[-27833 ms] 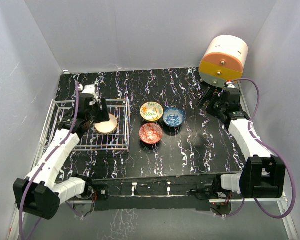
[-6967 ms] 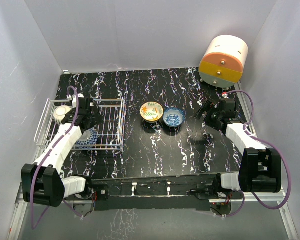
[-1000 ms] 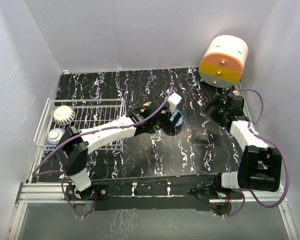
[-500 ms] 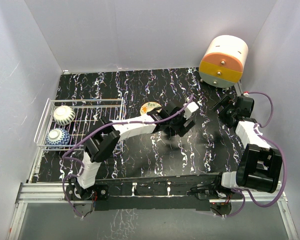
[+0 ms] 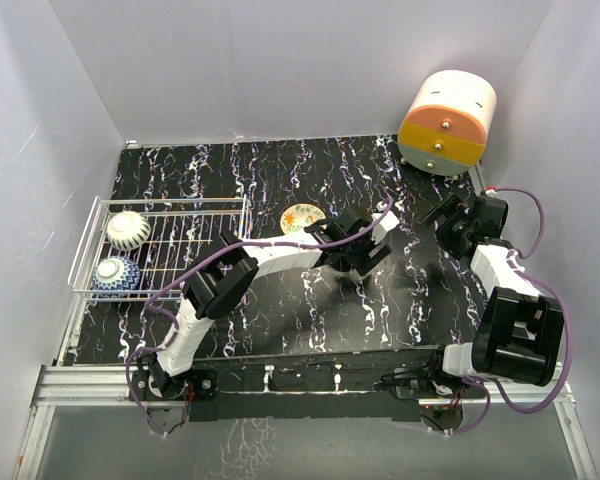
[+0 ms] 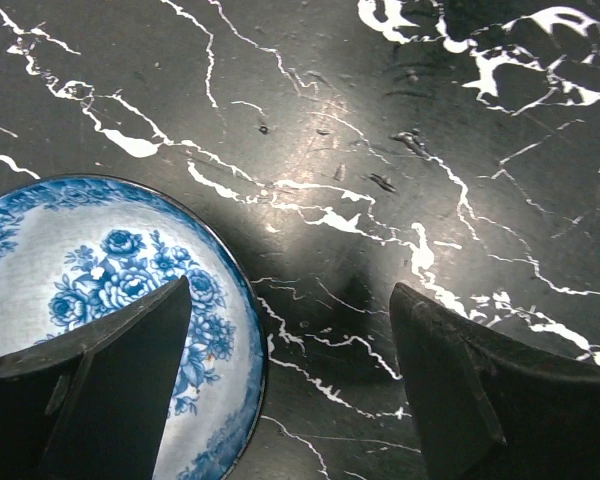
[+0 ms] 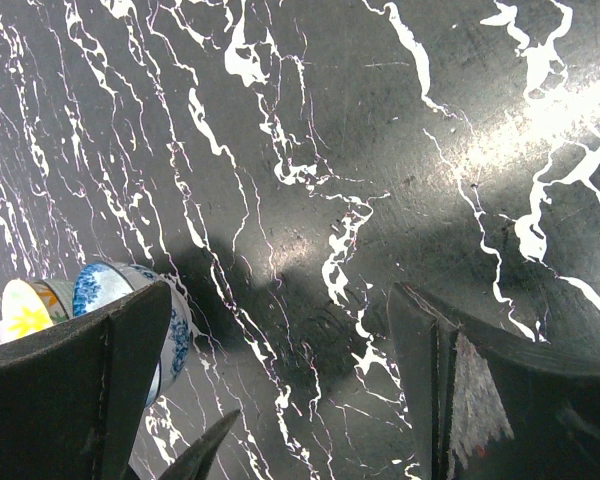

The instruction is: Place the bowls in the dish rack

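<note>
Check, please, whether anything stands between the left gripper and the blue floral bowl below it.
Nothing visible does. The left gripper is open directly over the blue floral bowl, one finger above its patterned inside, the other above the bare table just past the rim.

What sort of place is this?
Probably a lab test cell, not a real kitchen: plain white walls box in a black marble-print table, the left arm and right arm are bolted at its near edge, and a wire dish rack holds bowls.
</note>
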`<state>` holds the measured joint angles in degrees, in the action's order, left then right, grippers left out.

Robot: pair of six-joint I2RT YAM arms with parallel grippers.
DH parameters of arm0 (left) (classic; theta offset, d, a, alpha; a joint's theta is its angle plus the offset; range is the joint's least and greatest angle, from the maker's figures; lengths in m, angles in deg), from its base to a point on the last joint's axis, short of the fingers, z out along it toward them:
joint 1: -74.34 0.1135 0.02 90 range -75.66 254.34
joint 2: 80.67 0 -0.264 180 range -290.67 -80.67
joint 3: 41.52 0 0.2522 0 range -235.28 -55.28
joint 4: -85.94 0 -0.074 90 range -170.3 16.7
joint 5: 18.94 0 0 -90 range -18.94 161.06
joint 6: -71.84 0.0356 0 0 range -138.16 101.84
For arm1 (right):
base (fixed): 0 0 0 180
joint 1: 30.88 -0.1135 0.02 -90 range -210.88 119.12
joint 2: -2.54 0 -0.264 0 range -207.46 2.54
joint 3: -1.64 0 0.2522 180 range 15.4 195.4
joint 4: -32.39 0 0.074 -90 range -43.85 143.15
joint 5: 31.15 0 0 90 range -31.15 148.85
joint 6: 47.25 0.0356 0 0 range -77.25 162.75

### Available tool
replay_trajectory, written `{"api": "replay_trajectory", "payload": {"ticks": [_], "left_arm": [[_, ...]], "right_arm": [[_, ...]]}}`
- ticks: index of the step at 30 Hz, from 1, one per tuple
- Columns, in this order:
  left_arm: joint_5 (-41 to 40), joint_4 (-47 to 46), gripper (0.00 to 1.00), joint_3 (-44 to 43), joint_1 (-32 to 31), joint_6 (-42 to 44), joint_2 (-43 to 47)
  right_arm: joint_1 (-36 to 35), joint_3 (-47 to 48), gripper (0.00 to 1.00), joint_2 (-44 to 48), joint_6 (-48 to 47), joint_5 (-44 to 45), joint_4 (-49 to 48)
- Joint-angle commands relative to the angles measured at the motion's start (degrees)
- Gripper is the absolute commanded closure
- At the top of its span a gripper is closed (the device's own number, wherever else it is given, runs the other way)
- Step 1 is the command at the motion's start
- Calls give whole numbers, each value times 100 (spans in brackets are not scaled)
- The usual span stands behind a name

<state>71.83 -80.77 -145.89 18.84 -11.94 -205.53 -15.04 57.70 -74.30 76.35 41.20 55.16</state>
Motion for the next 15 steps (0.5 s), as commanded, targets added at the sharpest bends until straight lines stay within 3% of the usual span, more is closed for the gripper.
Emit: {"api": "replay_trajectory", "payload": {"ticks": [1, 7, 11, 13, 15], "left_arm": [[-379, -54, 33, -185, 29, 83, -46], [-458, -48, 55, -107, 31, 25, -214], [-484, -6, 61, -95, 31, 28, -324], [-522, -62, 72, -39, 27, 28, -356], [-551, -84, 92, 21, 34, 22, -376]], "right_arm": [[41, 20, 7, 42, 40, -105, -361], [42, -27, 7, 11, 50, -142, -409], [42, -46, 7, 20, 50, -142, -426], [51, -47, 7, 20, 50, -151, -432], [51, -47, 7, 20, 45, -151, -435]]}}
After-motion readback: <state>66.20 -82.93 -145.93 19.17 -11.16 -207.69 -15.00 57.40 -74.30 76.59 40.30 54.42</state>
